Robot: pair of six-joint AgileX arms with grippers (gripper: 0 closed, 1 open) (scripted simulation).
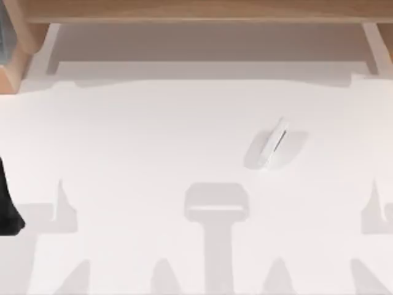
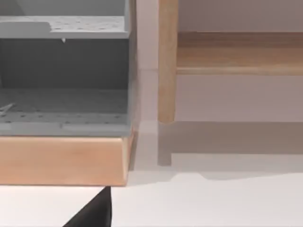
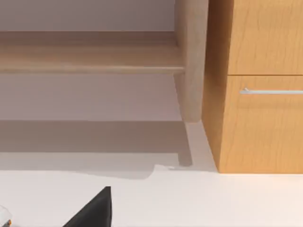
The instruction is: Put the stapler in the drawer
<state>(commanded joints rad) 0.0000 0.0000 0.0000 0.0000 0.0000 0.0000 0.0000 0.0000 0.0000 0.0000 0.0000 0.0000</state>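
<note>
Lying tilted on the white tabletop (image 1: pixel 123 135), right of centre, the slim white bar-shaped stapler (image 1: pixel 273 144) looks light, rigid and smooth; gripping across its narrow middle seems safest. Whether either arm's jaws are parted, I cannot tell.

Stapler (image 1: pixel 272 146): I read no text or brand on it.
Drawer front (image 3: pixel 262 124): I see no label.
Bench (image 1: pixel 153 135): no markings.

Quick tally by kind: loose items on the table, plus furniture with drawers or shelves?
stapler: 1, white, lying on the table
wooden drawer cabinet: 1
grey shelf unit: 1
wooden shelf: 1
Total: 4
</note>
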